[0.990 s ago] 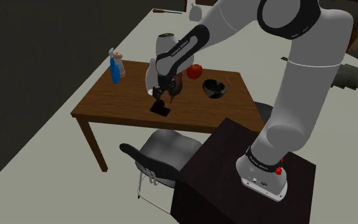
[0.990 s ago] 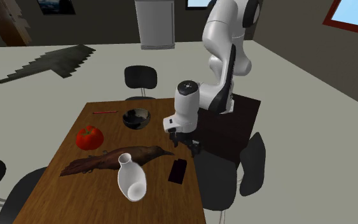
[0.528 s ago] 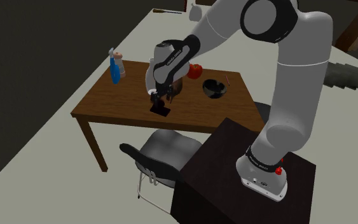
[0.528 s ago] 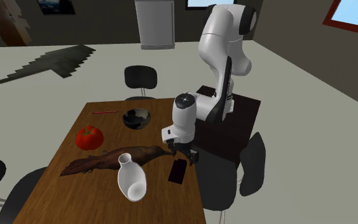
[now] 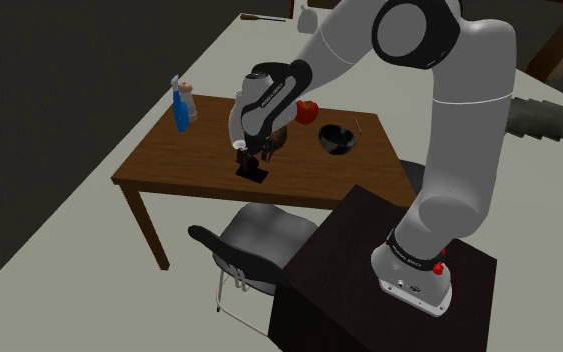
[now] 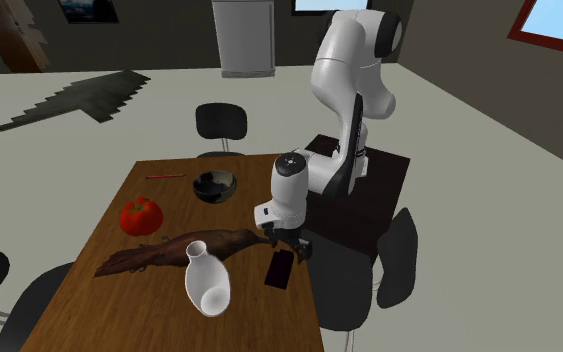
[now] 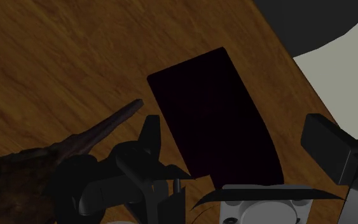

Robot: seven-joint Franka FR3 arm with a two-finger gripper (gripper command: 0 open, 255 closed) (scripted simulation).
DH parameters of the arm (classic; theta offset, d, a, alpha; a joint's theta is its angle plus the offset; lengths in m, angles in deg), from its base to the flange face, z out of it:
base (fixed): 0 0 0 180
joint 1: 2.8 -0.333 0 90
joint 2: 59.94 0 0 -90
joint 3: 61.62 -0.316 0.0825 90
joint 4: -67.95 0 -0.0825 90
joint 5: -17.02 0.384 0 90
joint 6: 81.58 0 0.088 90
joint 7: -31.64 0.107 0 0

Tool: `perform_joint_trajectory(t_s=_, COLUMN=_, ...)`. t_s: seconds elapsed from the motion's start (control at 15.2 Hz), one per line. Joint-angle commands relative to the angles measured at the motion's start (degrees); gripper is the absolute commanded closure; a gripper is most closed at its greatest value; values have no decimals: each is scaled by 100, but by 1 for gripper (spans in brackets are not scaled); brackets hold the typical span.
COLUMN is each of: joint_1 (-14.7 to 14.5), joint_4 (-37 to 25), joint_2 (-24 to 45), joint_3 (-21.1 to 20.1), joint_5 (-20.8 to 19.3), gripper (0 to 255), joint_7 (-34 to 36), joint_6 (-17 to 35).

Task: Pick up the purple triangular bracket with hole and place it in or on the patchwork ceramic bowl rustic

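1. The bracket (image 5: 252,173), looking nearly black, is lying flat on the wooden surface (image 5: 174,165), close to the long edge facing the stand (image 5: 369,270); a chair (image 5: 259,238) is sitting just past that edge, below it.
2. A brown bird is lying just beside the bracket toward the middle of the surface, its thin tip pointing at the bracket's side; a white vase (image 6: 207,282) is standing near both; the bracket's other side is facing open room beyond the edge.
3. The bowl (image 6: 215,186) is sitting well apart from the bracket, toward the far end of the surface in the second exterior view; a red tomato (image 6: 140,215) is lying near it, and bare wood is showing between bowl and bracket.
4. The arm (image 5: 449,130) is rising from the stand, bending over and reaching down; its wrist is pointing almost straight down over the bracket.
5. The fingers (image 7: 327,143) are standing wide apart, holding nothing; they are hanging low with the bracket showing between them; whether either is touching it I cannot tell.
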Motion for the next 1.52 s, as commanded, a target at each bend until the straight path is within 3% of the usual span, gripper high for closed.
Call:
perform_joint_trajectory(t_s=0.0, joint_1=0, joint_4=1, joint_2=1, joint_3=0, joint_5=0, gripper=0, joint_7=0, joint_6=2)
perform_joint_trajectory(t_s=0.07, joint_1=0, joint_4=0, joint_2=0, joint_3=0, joint_5=0, gripper=0, joint_7=0, joint_6=1)
perform_joint_trajectory(t_s=0.13, joint_1=0, joint_4=0, joint_2=0, joint_3=0, joint_5=0, gripper=255, joint_7=0, joint_6=1)
perform_joint_trajectory(t_s=0.73, joint_1=0, joint_4=1, joint_2=1, joint_3=0, joint_5=0, gripper=255, joint_7=0, joint_6=2)
perform_joint_trajectory(t_s=1.45, joint_1=11, joint_4=-43, joint_2=-657, joint_3=-17, joint_5=30, gripper=255, joint_7=-24, joint_6=-699)
